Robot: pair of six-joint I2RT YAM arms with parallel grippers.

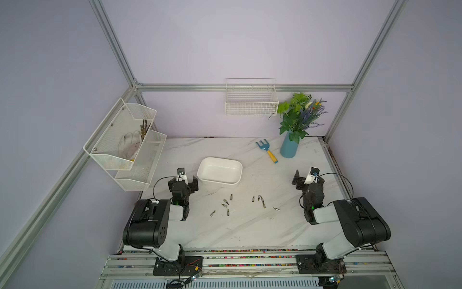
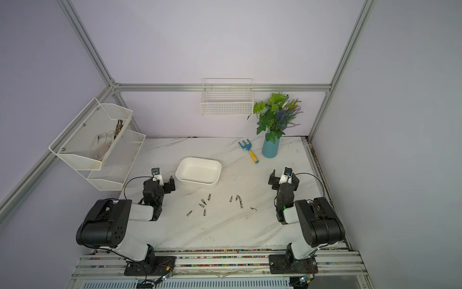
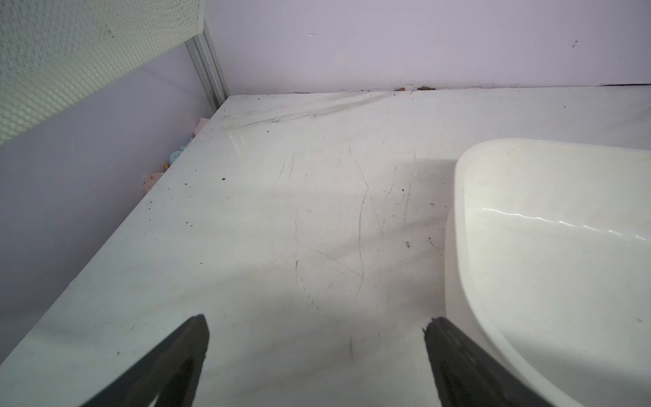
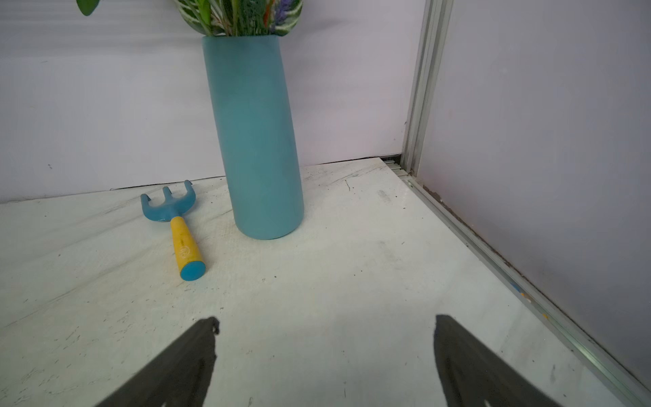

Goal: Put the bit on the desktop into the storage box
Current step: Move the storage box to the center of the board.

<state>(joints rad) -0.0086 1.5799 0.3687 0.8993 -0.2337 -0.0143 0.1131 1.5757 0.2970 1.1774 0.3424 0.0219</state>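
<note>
Several small metal bits (image 1: 226, 201) (image 2: 203, 201) lie scattered on the marble desktop between my two arms, in two loose groups; neither wrist view shows them. The storage box (image 1: 218, 184) (image 2: 197, 185), a shallow white tub, stands empty behind them, left of centre. Its rim (image 3: 454, 197) shows close beside my left gripper. My left gripper (image 1: 183, 182) (image 2: 160, 181) (image 3: 317, 319) hovers just left of the box, open, with only bare desktop between its fingers. My right gripper (image 1: 308, 177) (image 2: 284, 178) (image 4: 327, 319) is at the right side, open and empty, facing the vase.
A blue vase of flowers (image 1: 289, 147) (image 4: 257, 141) stands at the back right, with a blue and yellow hand rake (image 1: 266, 150) (image 4: 176, 218) lying next to it. A wire basket (image 1: 251, 105) hangs on the back wall. A mesh rack (image 1: 125, 140) juts out at the left.
</note>
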